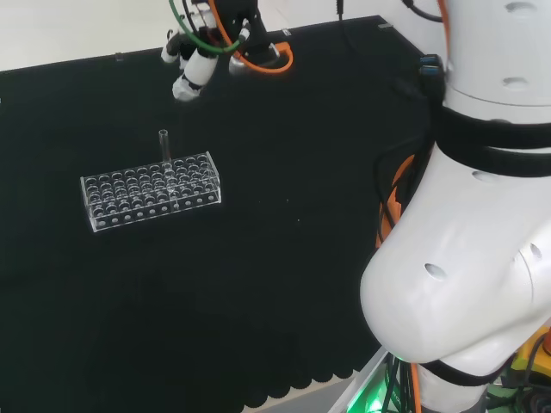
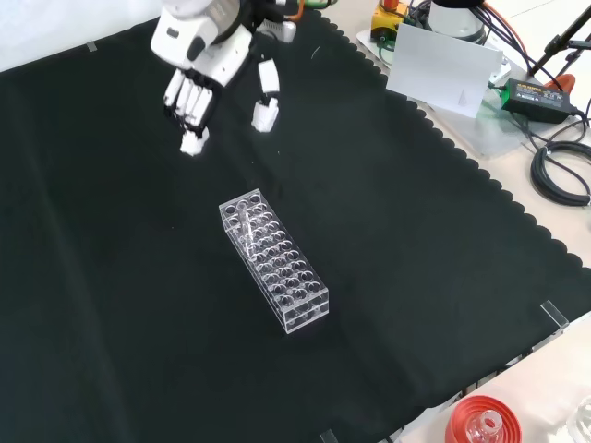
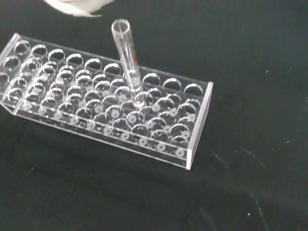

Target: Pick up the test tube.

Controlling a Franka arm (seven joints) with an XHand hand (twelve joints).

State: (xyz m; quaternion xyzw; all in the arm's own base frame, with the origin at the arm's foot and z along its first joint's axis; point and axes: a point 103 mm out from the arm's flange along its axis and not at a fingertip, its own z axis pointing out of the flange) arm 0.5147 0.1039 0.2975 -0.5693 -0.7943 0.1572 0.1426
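— Hand (image 2: 199,69) up over the cloth (image 2: 111,277), clear of the rack (image 2: 274,272), fingers (image 2: 189,103) hanging fairly straight, thumb set apart, nothing held. Empty, then?

— Empty, yes. Tube (image 1: 164,146) upright in a hole near the rack's end, the end nearest the hand in the front view. Clear glass, mouth up, sticking well above the holes. Alone in the rack, as far as can be seen.

— Main risk?

— Probably a miss on the approach. Thin and see-through, hard to judge against black. Coming down slightly off, likely to knock the rim (image 3: 120,25) sideways instead of closing round it.

— And then?

— Could lever the tube against the hole and tip the whole rack. Looks light, clear plastic, nothing pinning it to the cloth.

— Anything else?

— Plenty of stem to take hold of between mouth and rack top. Closing too low would jam fingertips on the rack; closing too high might pinch only the lip and let it slip. Pulling at a slant could also drag the rack up along with it, so a straight lift seems called for.

— Neighbouring holes?

— Bare, so no other glass to hit. Rack edge still close beside the tube, though.
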